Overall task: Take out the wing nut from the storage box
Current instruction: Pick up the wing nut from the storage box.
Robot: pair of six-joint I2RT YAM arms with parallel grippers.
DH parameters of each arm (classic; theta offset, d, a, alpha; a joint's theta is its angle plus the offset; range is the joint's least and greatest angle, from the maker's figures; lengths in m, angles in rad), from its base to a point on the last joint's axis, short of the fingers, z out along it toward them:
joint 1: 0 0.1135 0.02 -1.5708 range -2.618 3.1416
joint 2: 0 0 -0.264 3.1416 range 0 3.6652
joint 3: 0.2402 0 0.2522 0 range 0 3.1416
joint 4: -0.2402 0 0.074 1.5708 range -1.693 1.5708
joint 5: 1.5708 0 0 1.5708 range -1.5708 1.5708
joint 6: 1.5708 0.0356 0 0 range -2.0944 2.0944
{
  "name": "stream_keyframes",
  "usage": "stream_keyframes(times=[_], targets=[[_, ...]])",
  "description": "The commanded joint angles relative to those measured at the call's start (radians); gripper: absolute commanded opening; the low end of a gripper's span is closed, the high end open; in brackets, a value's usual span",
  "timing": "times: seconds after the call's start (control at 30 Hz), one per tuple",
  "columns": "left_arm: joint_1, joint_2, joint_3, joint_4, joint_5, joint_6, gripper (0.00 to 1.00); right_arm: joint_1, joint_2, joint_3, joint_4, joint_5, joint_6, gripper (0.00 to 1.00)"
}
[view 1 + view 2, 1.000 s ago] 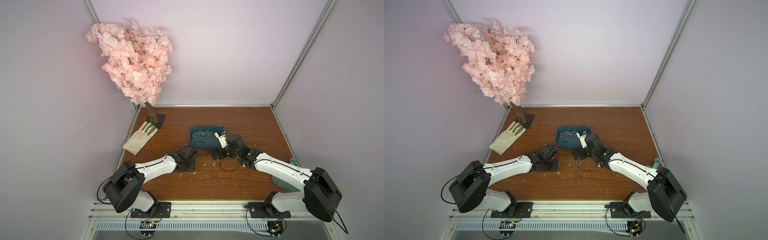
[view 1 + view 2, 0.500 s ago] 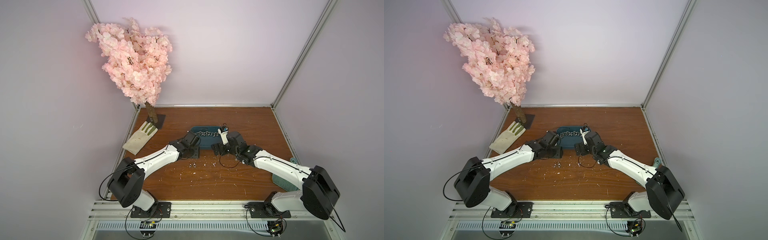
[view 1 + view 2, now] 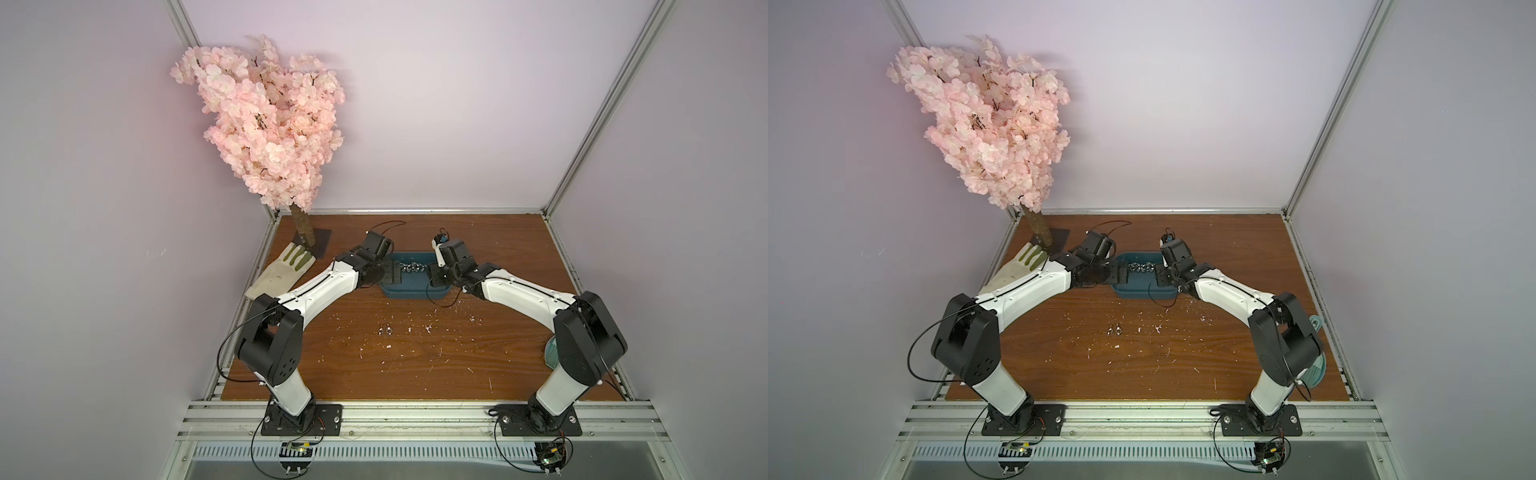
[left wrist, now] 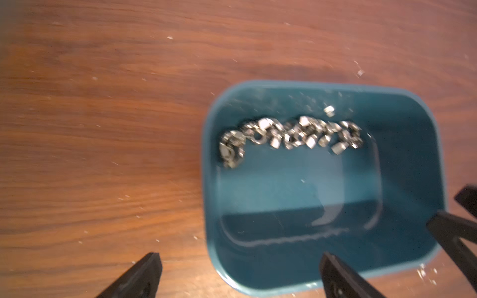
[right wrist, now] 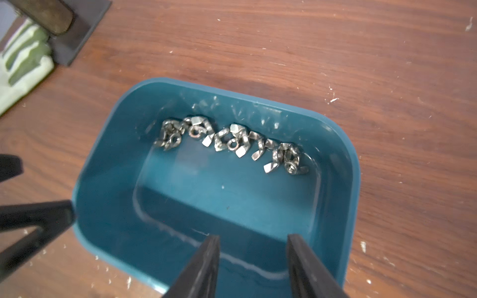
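The dark teal storage box (image 3: 415, 287) (image 3: 1133, 289) sits mid-table, a row of several silver wing nuts (image 3: 409, 266) (image 3: 1140, 267) along its far wall. My left gripper (image 3: 395, 272) (image 4: 240, 258) hangs wide open over the box's left end, one finger outside the rim, nothing between its jaws. My right gripper (image 3: 434, 277) (image 5: 253, 238) hovers over the right end, jaws partly apart and empty. The nuts (image 4: 289, 136) (image 5: 232, 142) lie ahead of both grippers, untouched. Two wing nuts (image 3: 385, 331) (image 3: 1114, 331) lie on the table in front of the box.
A pink blossom tree (image 3: 270, 124) on a dark base stands at the back left, with a pale glove (image 3: 282, 270) beside it. A mint-green ribbed item (image 3: 1314, 370) lies behind the right arm. White crumbs dot the wooden table (image 3: 415, 365).
My left arm has swung from mid-table up to the box's left end, its jaws opening wide. Wing nuts now lie where it was. The right jaws have narrowed.
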Motion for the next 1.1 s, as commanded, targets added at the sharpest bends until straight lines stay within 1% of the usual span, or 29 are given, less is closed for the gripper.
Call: stream_keyframes(times=[0.0, 0.07, 0.17, 0.33, 0.4, 0.47, 0.93, 1.07], targets=[[0.042, 0.023, 0.042, -0.027, 0.025, 0.043, 1.0, -0.019, 0.046, 0.07, -0.033, -0.006, 0.002, 0.42], [0.045, 0.03, 0.056, -0.018, 0.015, 0.074, 1.0, -0.035, 0.086, 0.104, -0.043, -0.028, 0.005, 0.4], [0.051, 0.036, 0.065, -0.008, 0.001, 0.091, 1.0, -0.043, 0.135, 0.149, -0.057, -0.028, 0.004, 0.36], [0.07, 0.056, 0.079, -0.005, 0.027, 0.065, 1.0, -0.054, 0.215, 0.221, -0.107, -0.017, -0.006, 0.34], [0.072, 0.059, 0.084, -0.003, 0.031, 0.065, 1.0, -0.06, 0.237, 0.245, -0.125, -0.015, -0.011, 0.32], [0.071, 0.062, 0.089, 0.0, 0.032, 0.065, 1.0, -0.062, 0.254, 0.262, -0.132, -0.016, -0.015, 0.31], [0.077, 0.073, 0.102, 0.001, 0.023, 0.066, 1.0, -0.066, 0.338, 0.341, -0.144, -0.018, -0.032, 0.3], [0.079, 0.073, 0.105, 0.0, 0.021, 0.069, 1.0, -0.071, 0.359, 0.363, -0.152, -0.016, -0.033, 0.28]])
